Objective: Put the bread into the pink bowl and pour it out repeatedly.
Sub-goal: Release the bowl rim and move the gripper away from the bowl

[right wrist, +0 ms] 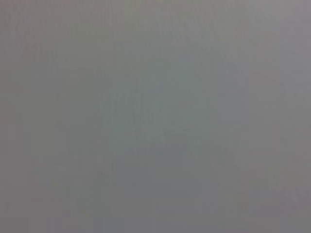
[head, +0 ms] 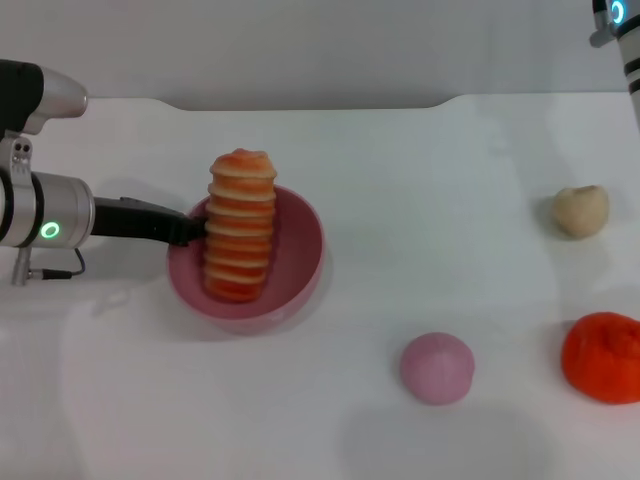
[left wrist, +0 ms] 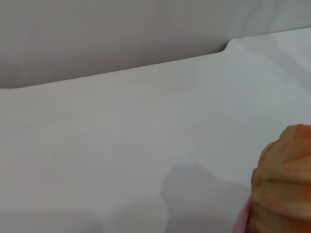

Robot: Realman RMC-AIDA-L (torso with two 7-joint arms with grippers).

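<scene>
Bread (head: 240, 226) on end inside the bowl (head: 300, 268), top well above the rim. Left gripper (head: 195, 228) at the bowl's left rim, touching or pinching rim beside the loaf; fingers nearly closed. Right arm (head: 622, 40) parked at far right, gripper out of sight. Likely the release step: best to open the fingers and leave the loaf in the bowl.
</scene>
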